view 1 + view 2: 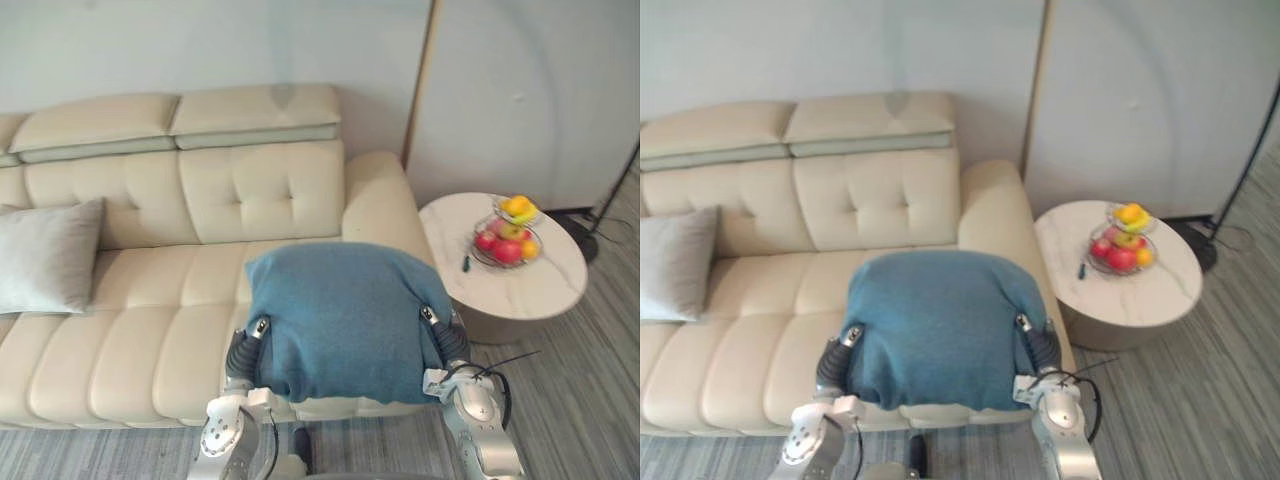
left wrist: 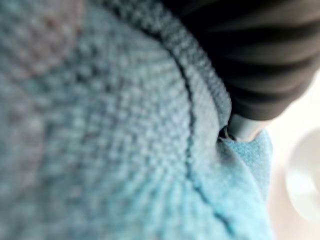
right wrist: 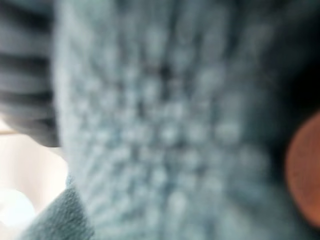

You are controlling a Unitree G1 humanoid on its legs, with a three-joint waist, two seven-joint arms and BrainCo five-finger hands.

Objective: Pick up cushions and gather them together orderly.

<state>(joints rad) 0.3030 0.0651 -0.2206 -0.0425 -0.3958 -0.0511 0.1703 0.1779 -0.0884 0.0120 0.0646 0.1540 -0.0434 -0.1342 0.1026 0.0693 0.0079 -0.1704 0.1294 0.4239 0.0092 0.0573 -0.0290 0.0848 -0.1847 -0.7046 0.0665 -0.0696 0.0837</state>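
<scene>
Blue knitted square cushion (image 1: pixel 345 320) sits between my two hands over the front edge of the cream leather sofa (image 1: pixel 140 340), near its right end. The grey fabric cushion (image 1: pixel 48 255) leans at the left edge of the view. My left hand (image 1: pixel 243 348) and right hand (image 1: pixel 448 340) flank the blue one's lower corners; they grip it between them.

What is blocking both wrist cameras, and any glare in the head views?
Left wrist view: blue knitted cushion close against the camera, beside the left hand's dark cover. Right wrist view: same cushion. Left eye view: even light, no glare on the sofa.
</scene>
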